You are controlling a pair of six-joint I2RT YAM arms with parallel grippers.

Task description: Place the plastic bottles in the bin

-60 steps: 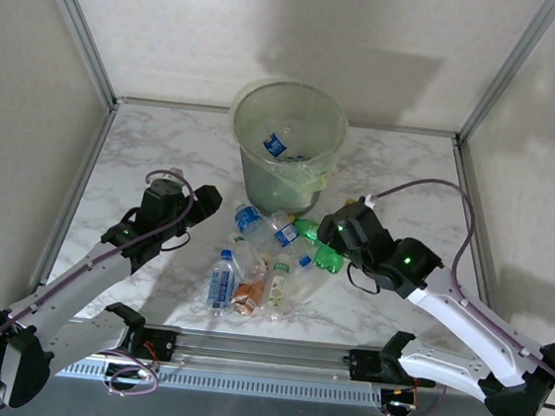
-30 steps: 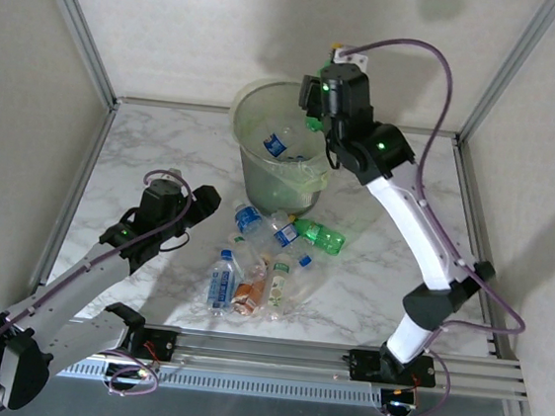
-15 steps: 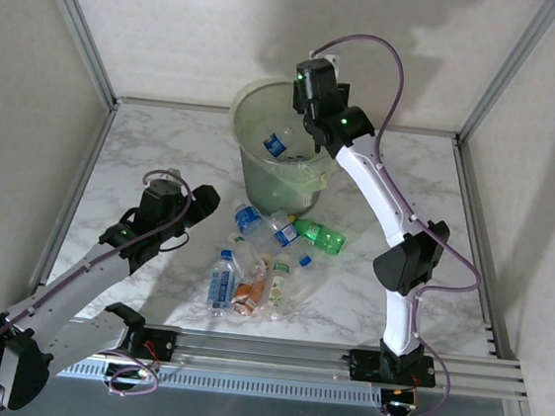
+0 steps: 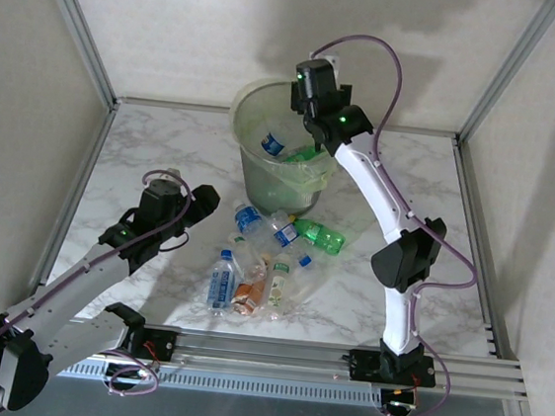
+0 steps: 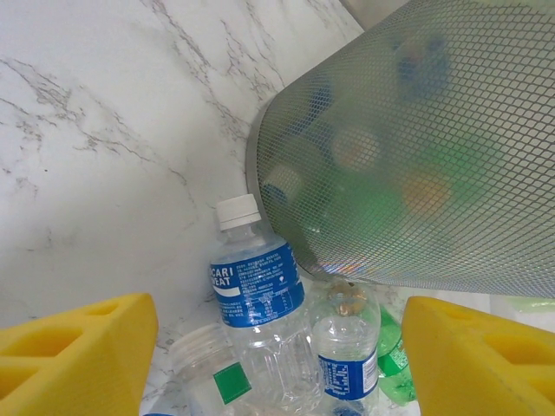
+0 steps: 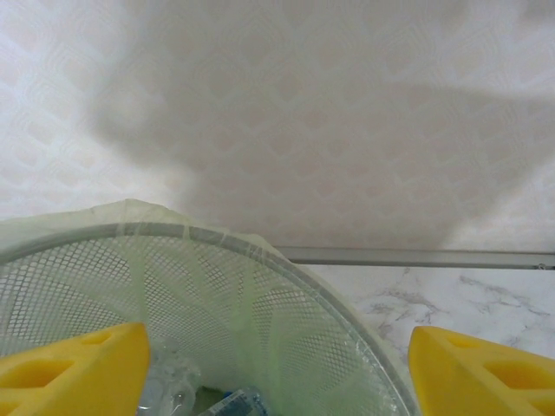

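The bin [image 4: 287,139], a pale-green mesh wastebasket with a liner, stands at the back of the table. Inside it lie a green bottle [image 4: 301,154] and a blue-labelled bottle [image 4: 272,145]. My right gripper [image 4: 314,122] hangs open over the bin's right rim [image 6: 260,250], nothing between its yellow fingers [image 6: 74,373]. A pile of plastic bottles [image 4: 260,261] lies in front of the bin, with one green bottle [image 4: 320,235] at its right. My left gripper [image 4: 197,202] is open just left of the pile, facing a blue-labelled bottle [image 5: 257,284] and a smaller one [image 5: 347,347] at the bin's foot [image 5: 416,147].
The marble table [image 4: 155,145] is framed by metal posts and pale walls on three sides. A metal rail [image 4: 272,352] with both arm bases runs along the near edge. Bare marble lies left and right of the bin.
The right arm lifted a green bottle from the pile, swung up over the bin and let it go; the bottle now lies in the bin. The left arm held still.
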